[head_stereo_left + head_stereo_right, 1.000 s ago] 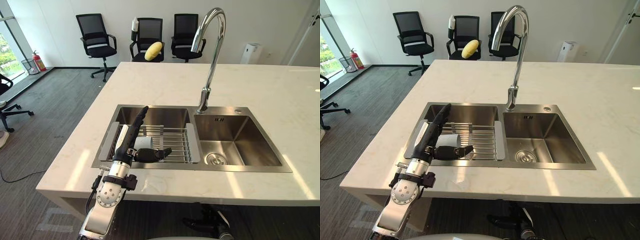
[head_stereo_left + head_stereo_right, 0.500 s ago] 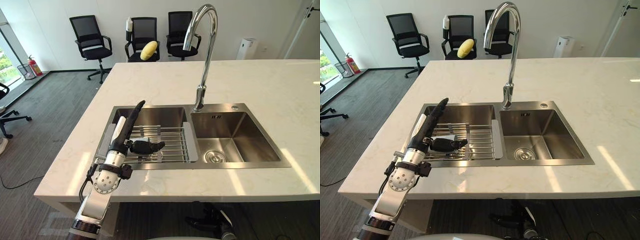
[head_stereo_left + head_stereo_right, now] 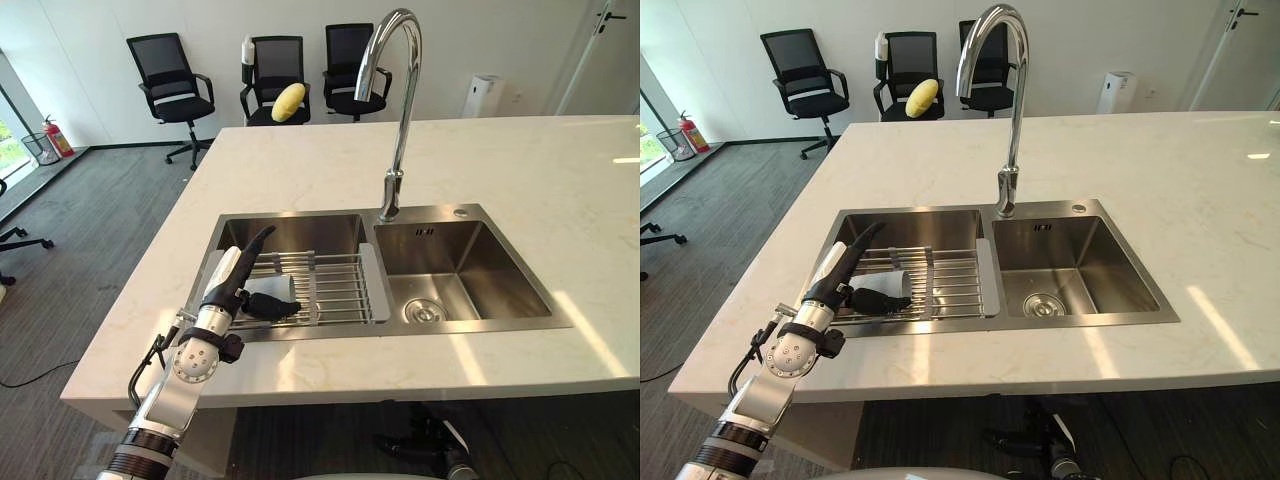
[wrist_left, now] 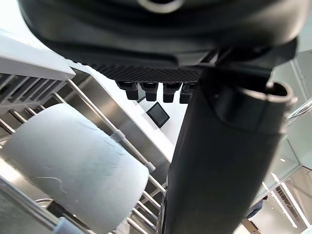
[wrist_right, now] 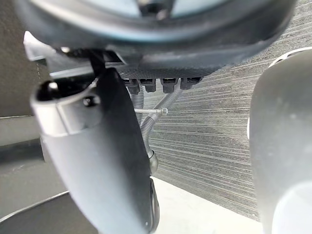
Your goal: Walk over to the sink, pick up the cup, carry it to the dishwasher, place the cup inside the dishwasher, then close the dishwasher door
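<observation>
Head views: left robot hand point(image 3: 230, 290) sits over the left basin of the sink point(image 3: 470, 270) set in the tabletop point(image 3: 520, 160), fingers straight, thumb spread wide. White cup point(image 3: 278, 286) lies on its side on the wire rack point(image 3: 340, 290), between thumb and fingers.
Left wrist view: cup rests on the rack rods just beside the thumb, not gripped.
Right wrist view: right robot hand point(image 5: 107, 161) hangs above grey floor point(image 5: 209, 141), fingers straight, holding nothing.

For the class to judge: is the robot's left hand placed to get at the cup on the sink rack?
Probably yes: the left hand is open right beside the cup lying on the rack, with nothing between them.
</observation>
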`<state>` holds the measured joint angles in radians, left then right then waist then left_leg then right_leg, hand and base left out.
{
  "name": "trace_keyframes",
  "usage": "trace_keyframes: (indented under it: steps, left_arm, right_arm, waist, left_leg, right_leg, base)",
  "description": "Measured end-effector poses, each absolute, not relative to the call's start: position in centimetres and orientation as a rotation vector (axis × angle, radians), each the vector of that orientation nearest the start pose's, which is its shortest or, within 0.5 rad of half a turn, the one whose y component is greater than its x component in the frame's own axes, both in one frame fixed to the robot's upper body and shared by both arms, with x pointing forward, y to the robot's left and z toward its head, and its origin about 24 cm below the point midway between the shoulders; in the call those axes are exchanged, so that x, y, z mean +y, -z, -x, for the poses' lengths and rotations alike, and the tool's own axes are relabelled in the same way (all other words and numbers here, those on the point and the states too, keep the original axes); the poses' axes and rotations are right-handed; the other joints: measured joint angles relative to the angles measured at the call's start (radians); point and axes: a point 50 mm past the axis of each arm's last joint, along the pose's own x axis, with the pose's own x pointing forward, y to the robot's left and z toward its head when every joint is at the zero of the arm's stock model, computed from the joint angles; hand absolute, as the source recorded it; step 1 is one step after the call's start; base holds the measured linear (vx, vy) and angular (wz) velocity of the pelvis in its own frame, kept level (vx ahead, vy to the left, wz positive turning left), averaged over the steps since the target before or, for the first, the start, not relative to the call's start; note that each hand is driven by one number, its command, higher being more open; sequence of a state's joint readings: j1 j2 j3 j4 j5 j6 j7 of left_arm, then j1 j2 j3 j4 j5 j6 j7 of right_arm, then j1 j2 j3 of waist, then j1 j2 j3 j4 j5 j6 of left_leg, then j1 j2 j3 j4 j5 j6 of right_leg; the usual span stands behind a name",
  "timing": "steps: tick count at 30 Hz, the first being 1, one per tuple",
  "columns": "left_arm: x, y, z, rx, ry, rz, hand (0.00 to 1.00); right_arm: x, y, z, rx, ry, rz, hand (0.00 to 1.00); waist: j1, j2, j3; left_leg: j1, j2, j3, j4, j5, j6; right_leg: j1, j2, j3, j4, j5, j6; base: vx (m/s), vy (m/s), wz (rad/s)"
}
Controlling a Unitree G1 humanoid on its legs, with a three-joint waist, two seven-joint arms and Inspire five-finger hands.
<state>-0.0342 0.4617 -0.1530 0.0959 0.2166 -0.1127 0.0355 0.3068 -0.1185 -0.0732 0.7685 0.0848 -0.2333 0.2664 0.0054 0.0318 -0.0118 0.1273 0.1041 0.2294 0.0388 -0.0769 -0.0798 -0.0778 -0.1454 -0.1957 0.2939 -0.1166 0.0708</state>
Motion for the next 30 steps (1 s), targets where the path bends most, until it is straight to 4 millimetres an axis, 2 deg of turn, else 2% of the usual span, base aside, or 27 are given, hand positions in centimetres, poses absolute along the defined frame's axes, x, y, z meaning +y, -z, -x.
trace_keyframes:
  steps: [10,20,30]
  left_arm:
    - [22.0,-3.9,-25.9,0.020,0.138,-0.807,1.00]
    - [23.0,-4.7,-26.4,0.019,0.138,-1.028,1.00]
    - [23.6,-4.9,-26.7,0.052,0.164,-1.143,1.00]
  right_arm:
    - [-20.3,13.5,-8.1,0.815,-0.040,-0.089,1.00]
    - [-20.7,13.7,-6.9,0.855,-0.039,-0.087,1.00]
    - [-20.6,13.6,-6.3,0.864,-0.057,-0.092,1.00]
  waist:
    - [-0.002,-0.004,0.028]
    - [-0.010,-0.004,0.032]
    - [-0.021,-0.005,0.034]
  left_leg:
    - [0.019,-0.001,-0.001,-0.009,0.000,0.000]
    - [0.025,0.001,0.003,-0.014,0.000,0.000]
    - [0.031,0.001,0.005,-0.014,0.000,0.000]
  right_leg:
    - [0.021,0.000,-0.003,-0.014,0.002,0.003]
    - [0.023,-0.001,0.000,-0.016,0.002,0.004]
    - [0.027,-0.002,0.002,-0.015,0.002,0.004]
  base:
    - [0.01,0.002,0.00]
    - [0.00,0.000,0.00]
    - [0.00,0.000,0.00]
